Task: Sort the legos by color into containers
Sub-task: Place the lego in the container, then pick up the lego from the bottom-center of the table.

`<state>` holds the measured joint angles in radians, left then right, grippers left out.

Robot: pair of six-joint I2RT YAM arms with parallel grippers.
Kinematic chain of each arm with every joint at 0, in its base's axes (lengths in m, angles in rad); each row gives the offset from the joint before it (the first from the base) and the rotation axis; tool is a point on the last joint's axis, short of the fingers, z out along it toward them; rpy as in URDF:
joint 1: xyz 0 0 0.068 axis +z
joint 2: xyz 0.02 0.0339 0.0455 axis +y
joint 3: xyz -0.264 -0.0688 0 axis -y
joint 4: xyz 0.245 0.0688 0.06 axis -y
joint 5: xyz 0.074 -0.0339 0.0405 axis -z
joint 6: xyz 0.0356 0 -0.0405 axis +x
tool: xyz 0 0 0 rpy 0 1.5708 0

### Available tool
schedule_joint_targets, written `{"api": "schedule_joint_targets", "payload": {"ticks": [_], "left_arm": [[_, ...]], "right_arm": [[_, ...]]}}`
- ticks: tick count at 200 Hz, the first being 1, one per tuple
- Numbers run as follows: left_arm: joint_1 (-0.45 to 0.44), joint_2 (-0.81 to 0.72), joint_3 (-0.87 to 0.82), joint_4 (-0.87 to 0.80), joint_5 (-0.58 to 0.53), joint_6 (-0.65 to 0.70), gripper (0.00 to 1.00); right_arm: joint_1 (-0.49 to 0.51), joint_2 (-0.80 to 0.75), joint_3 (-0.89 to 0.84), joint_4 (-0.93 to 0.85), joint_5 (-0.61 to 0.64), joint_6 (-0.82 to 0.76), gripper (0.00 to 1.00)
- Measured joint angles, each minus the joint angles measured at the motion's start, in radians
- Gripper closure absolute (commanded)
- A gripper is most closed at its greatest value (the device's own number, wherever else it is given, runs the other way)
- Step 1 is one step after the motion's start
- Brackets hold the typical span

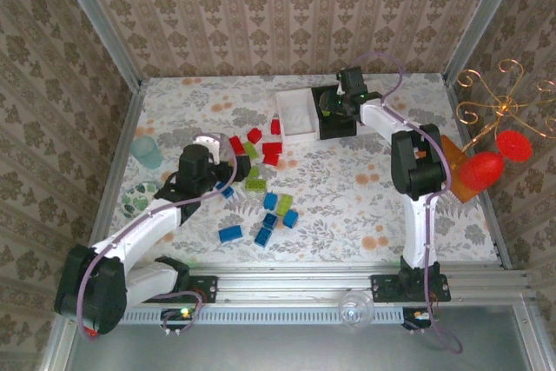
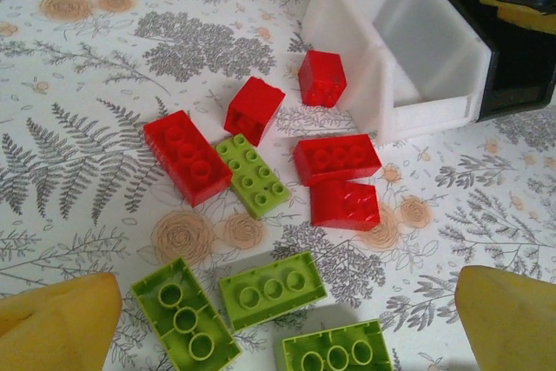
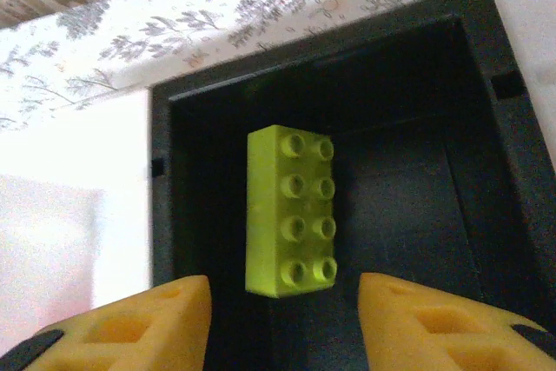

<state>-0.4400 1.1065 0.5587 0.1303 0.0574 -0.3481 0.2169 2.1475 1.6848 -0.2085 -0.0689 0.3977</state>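
Legos (image 2: 187, 156) lie scattered mid-frame on the bench (image 2: 87, 58); 1 green brick (image 3: 289, 211) sits in the black tray (image 3: 486, 215). They look light, stiff and slick: pinch the long sides. Left end effector (image 2: 287, 301) gapes wide, right end effector (image 3: 282, 293) is half open, both empty.

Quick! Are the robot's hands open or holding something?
Left hand: open, holding nothing.
Right hand: open; a green lego lies loose in the black tray.

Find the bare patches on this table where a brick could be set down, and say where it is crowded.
Bare: the table between the scattered bricks and the right arm; also the far corner behind the teal cup. Crowded: the centre, among the bricks.
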Motion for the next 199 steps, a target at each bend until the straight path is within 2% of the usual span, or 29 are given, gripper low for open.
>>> {"api": "schedule_joint_targets", "payload": {"ticks": [19, 40, 59, 80, 90, 110, 154, 174, 199], "left_arm": [[-0.002, 0.000, 0.000, -0.006, -0.001, 0.000, 0.00], [-0.002, 0.000, 0.000, -0.023, -0.002, 0.000, 0.00], [0.009, -0.004, -0.003, -0.035, -0.001, 0.001, 0.00], [0.040, -0.016, -0.023, -0.037, -0.001, 0.001, 0.00], [0.059, -0.022, -0.035, -0.037, 0.000, 0.001, 0.00], [0.084, -0.023, -0.048, -0.038, -0.001, 0.001, 0.00], [0.089, -0.043, -0.055, -0.038, 0.000, 0.001, 0.00], [0.089, -0.051, -0.055, -0.038, 0.000, 0.001, 0.00], [0.089, -0.051, -0.055, -0.038, 0.000, 0.001, 0.00]], "right_arm": [[0.004, -0.124, -0.138, 0.034, -0.046, 0.003, 0.45], [0.050, -0.351, -0.358, 0.056, -0.063, -0.005, 0.39], [0.196, -0.545, -0.525, 0.056, -0.044, -0.066, 0.32], [0.410, -0.653, -0.661, 0.050, -0.036, -0.164, 0.23], [0.496, -0.668, -0.718, 0.045, -0.032, -0.203, 0.21], [0.599, -0.661, -0.810, 0.014, -0.027, -0.264, 0.18], [0.711, -0.607, -0.884, 0.004, -0.013, -0.326, 0.16], [0.718, -0.552, -0.883, 0.015, -0.004, -0.344, 0.22], [0.716, -0.504, -0.867, 0.023, 0.023, -0.363, 0.39]]}}
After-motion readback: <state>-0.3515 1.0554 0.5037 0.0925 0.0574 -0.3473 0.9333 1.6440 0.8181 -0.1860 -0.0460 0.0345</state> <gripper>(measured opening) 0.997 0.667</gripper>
